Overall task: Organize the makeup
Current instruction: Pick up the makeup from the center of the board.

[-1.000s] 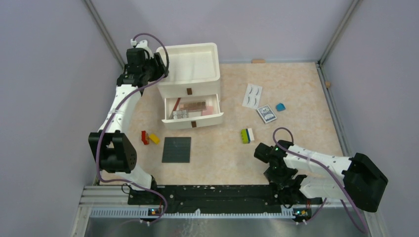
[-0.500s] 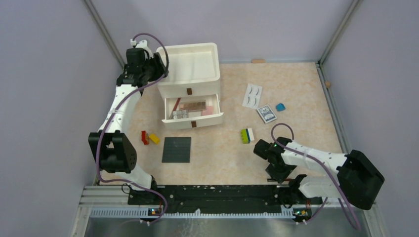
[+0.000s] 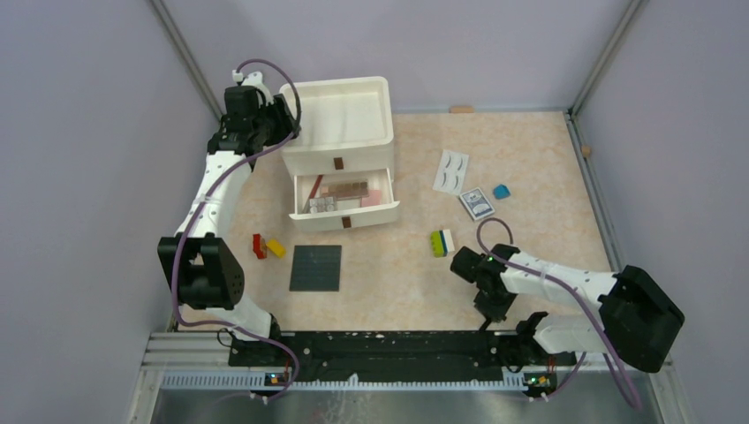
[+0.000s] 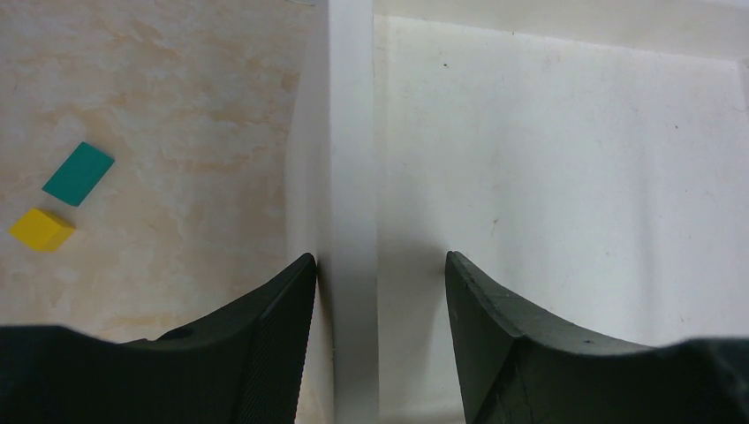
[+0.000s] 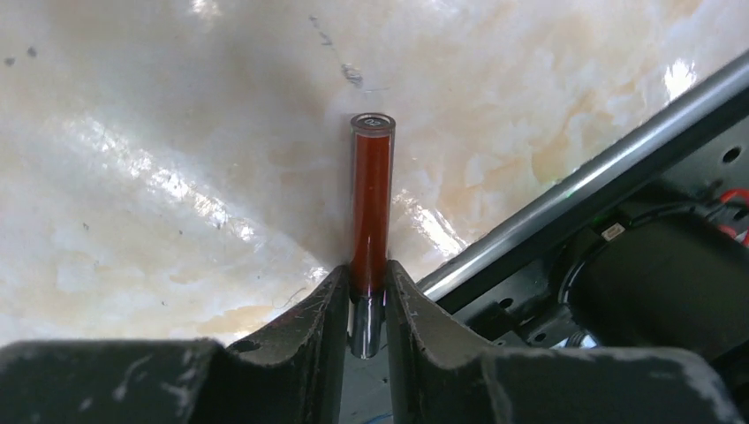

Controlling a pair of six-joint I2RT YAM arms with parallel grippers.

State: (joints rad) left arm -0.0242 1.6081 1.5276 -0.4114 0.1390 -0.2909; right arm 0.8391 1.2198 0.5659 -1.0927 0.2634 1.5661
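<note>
Makeup in drawer: tiny, indistinct.

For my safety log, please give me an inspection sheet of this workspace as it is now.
Surface: beige marbled table.
Job's things: red tube held by right gripper; eyelash card loose on table; lower drawer open, makeup inside.
Clutter: toy bricks, dark plate.
Grippers: right gripper shut on red tube; left gripper open, astride a wall of the drawer box.
Cables: purple cables looped at both arms.
Surroundings: grey walls, metal frame.
</note>
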